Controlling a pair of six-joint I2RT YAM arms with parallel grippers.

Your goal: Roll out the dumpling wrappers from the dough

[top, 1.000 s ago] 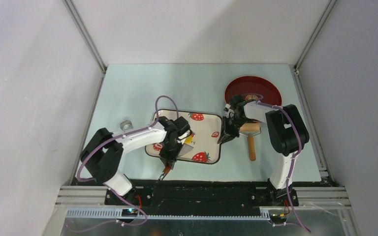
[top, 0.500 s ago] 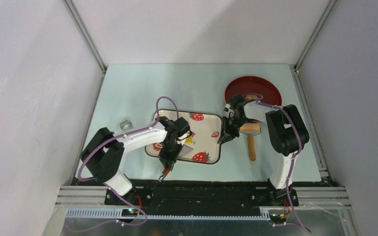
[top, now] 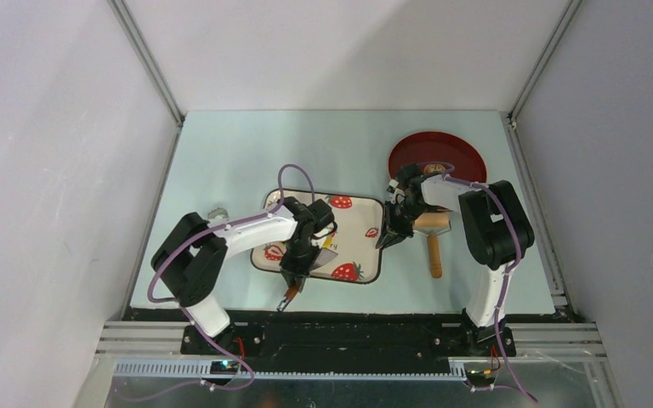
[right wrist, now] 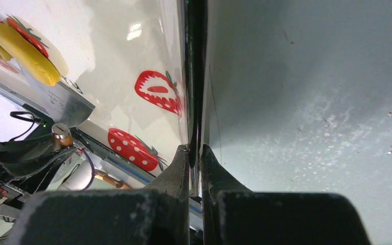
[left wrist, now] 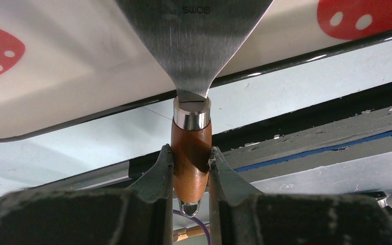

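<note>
My left gripper (left wrist: pixel 190 153) is shut on the brown wooden handle of a metal spatula (left wrist: pixel 194 41). Its blade reaches over the near rim of the strawberry-print tray (left wrist: pixel 81 87). In the right wrist view a thick bright-yellow piece of dough (right wrist: pixel 23 51) lies on the tray at the blade's (right wrist: pixel 61 102) far edge. My right gripper (right wrist: pixel 195 150) is shut on the tray's right rim (right wrist: pixel 194 76). From above, the left gripper (top: pixel 298 272) is over the tray's (top: pixel 357 225) near left part, the right gripper (top: pixel 387 240) at its right edge. No flat wrapper discs show clearly.
A dark red plate (top: pixel 436 153) sits at the back right, with a small tan thing at its near edge behind the right wrist. A wooden-handled roller (top: pixel 434 251) lies right of the tray. A small metal ring cutter (top: pixel 218 213) peeks out behind the left arm.
The left arm's elbow has swung to the right and farther in, and the spatula has shifted slightly over the tray. The right arm and tray have not moved.
</note>
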